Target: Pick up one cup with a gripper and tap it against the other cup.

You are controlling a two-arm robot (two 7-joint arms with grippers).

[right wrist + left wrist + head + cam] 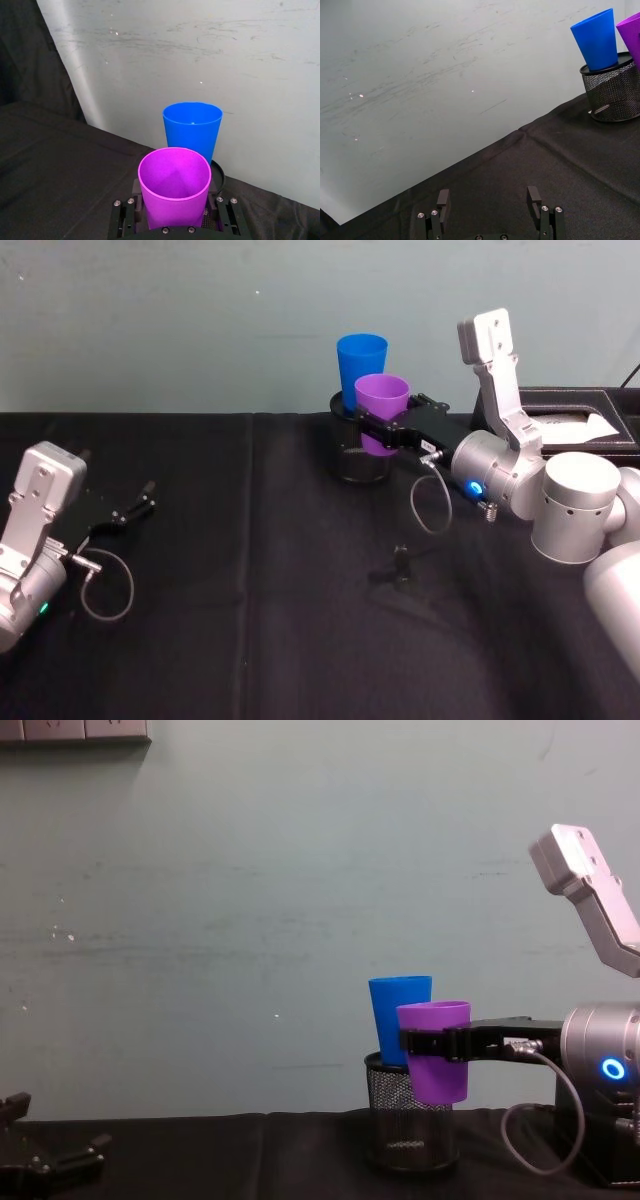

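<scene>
Over at about eight o'clock on the black cloth-covered table [250,640], the left gripper [140,505] sits low and idle. Its two black fingers [443,200] are spread wide with nothing between them.

Toward twelve o'clock, near the pale wall, stands a round black mesh pen holder [352,468]. A smooth, tapered bright blue plastic tumbler [361,360] stands upright in it, rising well above the mesh rim.

At roughly five o'clock of the blue tumbler, just in front of it, is the smooth, wide-rimmed purple plastic tumbler [381,398]. It is upright and lifted clear of the cloth. In the chest view its base hangs below the holder's rim and above the table. Whether the two tumblers touch cannot be told; they overlap in most views.

The right gripper [378,432], black with a small white label, reaches in from three o'clock on a silver-grey arm with a blue ring light. Its jaws are closed around the purple tumbler's middle, one finger on each side.
</scene>
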